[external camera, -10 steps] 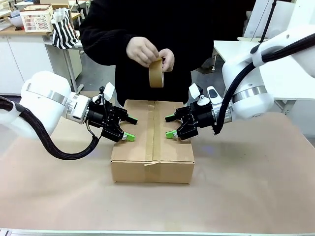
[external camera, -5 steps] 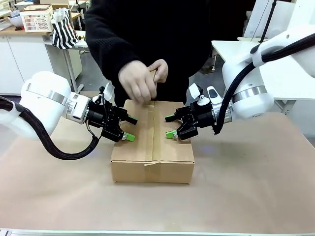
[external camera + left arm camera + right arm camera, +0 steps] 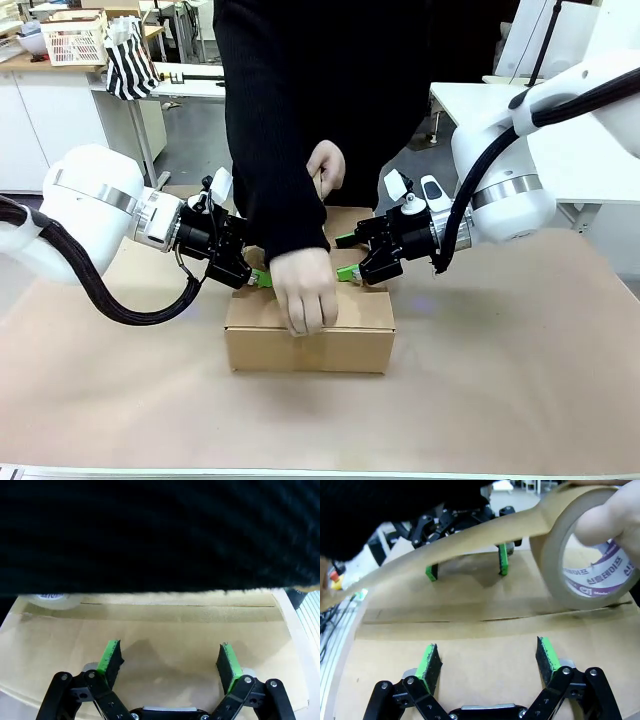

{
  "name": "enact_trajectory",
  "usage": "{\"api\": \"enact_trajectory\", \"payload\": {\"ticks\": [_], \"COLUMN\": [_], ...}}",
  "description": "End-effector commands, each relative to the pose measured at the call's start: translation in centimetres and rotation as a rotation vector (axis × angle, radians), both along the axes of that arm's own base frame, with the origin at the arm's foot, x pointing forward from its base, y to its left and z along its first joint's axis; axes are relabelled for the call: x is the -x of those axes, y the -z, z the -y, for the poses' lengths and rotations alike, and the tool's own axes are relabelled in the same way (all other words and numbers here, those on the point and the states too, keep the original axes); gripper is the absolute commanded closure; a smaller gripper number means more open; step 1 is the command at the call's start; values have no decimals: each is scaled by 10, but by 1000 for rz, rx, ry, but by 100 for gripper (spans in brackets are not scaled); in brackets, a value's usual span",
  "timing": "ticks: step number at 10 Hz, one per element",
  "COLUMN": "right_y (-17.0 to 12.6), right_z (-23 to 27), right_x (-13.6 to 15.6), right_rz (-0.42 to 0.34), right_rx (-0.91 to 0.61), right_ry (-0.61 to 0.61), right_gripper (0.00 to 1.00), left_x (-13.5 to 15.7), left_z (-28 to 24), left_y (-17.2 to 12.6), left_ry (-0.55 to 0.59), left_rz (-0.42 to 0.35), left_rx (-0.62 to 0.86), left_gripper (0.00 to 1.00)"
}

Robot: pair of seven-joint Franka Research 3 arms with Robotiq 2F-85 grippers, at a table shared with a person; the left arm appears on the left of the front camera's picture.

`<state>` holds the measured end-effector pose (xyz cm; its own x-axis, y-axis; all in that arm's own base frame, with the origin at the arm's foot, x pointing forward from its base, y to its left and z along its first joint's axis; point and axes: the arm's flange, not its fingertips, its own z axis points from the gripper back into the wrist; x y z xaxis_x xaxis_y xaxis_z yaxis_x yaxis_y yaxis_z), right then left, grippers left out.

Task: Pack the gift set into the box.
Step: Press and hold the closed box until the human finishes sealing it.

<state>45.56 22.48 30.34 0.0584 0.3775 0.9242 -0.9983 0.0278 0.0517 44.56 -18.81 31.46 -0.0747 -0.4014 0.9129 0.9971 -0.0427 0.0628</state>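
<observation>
The box (image 3: 350,345) stands closed in the middle of the table. The gift set is out of view. My left gripper (image 3: 262,262) is open, its fingertips down on the left top flap (image 3: 170,630). My right gripper (image 3: 345,256) is open on the right flap (image 3: 470,650). The person's hand (image 3: 305,295) presses on the near end of the centre seam, the black sleeve (image 3: 160,530) stretched over the box. The other hand holds a roll of brown tape (image 3: 585,570) at the far edge, and a strip of tape (image 3: 445,545) runs from it above the seam. My left gripper (image 3: 466,566) also shows across the box.
Brown paper (image 3: 500,380) covers the table around the box. The person stands close against the far edge. A white table (image 3: 470,100) is behind on the right, and counters with a basket (image 3: 75,40) are at the back left.
The person's hand has come from the far edge of the box to its near edge, drawing tape along the seam, with the arm now over the box. Both grippers have stayed put.
</observation>
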Motion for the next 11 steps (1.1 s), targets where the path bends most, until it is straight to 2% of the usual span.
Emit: {"api": "enact_trajectory", "payload": {"ticks": [1,11], "right_y": [4,4], "right_z": [1,1], "right_x": [1,1], "right_rz": [-3,-3], "right_rx": [-3,-3], "right_ry": [-2,-2], "right_gripper": [0,0], "left_x": [0,0], "left_z": [0,0], "left_y": [1,1], "left_ry": [-2,-2], "left_rz": [-2,-2], "left_rx": [-1,-1], "left_gripper": [0,0]}}
